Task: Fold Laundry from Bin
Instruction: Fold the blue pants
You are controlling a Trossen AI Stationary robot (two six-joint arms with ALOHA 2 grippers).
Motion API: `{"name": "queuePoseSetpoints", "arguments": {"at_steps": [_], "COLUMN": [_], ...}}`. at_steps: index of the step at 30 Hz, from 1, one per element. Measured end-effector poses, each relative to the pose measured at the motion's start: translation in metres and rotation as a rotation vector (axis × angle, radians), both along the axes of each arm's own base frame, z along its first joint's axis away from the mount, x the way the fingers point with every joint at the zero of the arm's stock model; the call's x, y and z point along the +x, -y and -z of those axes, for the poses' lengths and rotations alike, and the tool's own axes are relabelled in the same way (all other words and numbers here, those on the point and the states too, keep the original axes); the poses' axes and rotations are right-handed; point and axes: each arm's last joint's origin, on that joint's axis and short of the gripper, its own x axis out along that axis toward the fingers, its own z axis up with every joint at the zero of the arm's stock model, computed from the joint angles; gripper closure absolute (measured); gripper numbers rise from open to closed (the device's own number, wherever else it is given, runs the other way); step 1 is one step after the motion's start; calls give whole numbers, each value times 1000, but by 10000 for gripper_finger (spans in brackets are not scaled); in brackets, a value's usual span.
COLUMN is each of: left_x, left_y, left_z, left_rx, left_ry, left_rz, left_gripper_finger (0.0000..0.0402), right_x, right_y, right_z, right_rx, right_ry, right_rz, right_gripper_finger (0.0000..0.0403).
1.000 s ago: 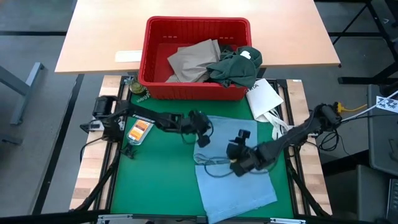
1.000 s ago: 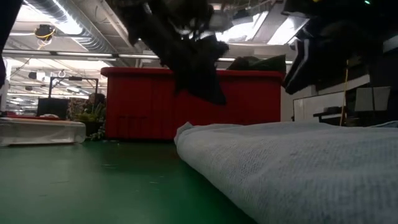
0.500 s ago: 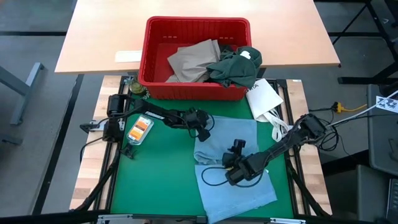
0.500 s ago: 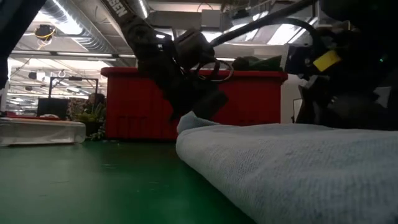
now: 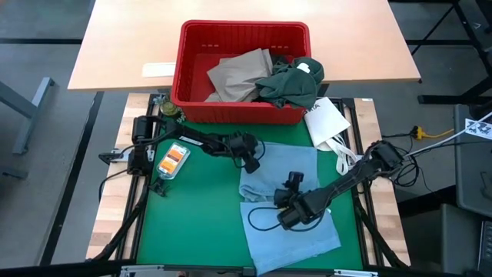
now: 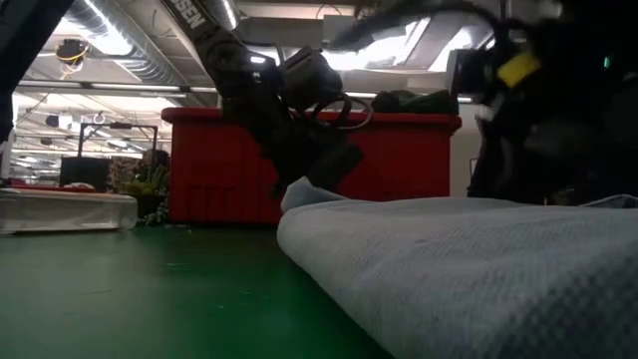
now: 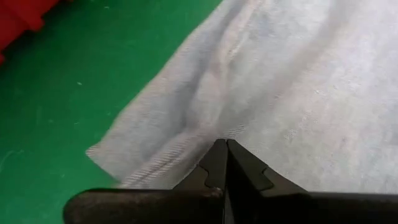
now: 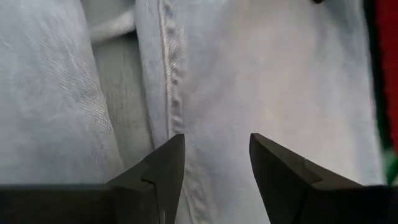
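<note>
A light blue garment lies spread on the green mat. My left gripper is shut, with its tips down on the garment's far left part. My right gripper hangs open low over the middle of the garment, a stitched seam just ahead of its fingers; I cannot tell whether they touch the cloth. The red bin stands beyond the mat. It holds tan trousers and a dark green garment that drapes over its near right rim. My left gripper presses its shut fingertips on the light blue garment close to its far left edge. It comes slanting down from the table's left. The cloth lies on the mat and creases up around the tips.
A white packet lies at the mat's far right beside the bin. A small orange-labelled packet sits on the mat's left. A black cable loop of my right arm hangs above the garment next to my right gripper. Bare mat lies near left.
My left gripper, shut throughout, has come down onto the garment's far left part and then held still. My right gripper, open throughout, has sunk toward the garment and shifted toward the near edge.
</note>
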Motion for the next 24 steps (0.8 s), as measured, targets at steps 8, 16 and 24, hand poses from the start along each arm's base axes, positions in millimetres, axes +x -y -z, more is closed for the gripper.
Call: {"name": "queuePoseSetpoints", "arguments": {"at_steps": [8,16,24], "left_x": [3,1,-9], "left_y": [21,40,72], "left_z": [-1,-27,-74], "left_rx": [20,74,89], "left_ry": [2,62,167], "left_rz": [61,114,244], "left_gripper_finger": [400,400,400], "right_x": [5,5,-1], "right_y": [-2,-2,2], "right_z": [-34,-53,-61], "right_rx": [-68,-106,-149], "right_ry": [-33,-73,-162], "right_rz": [0,-1,-3], "right_gripper_finger": [221,221,221]}}
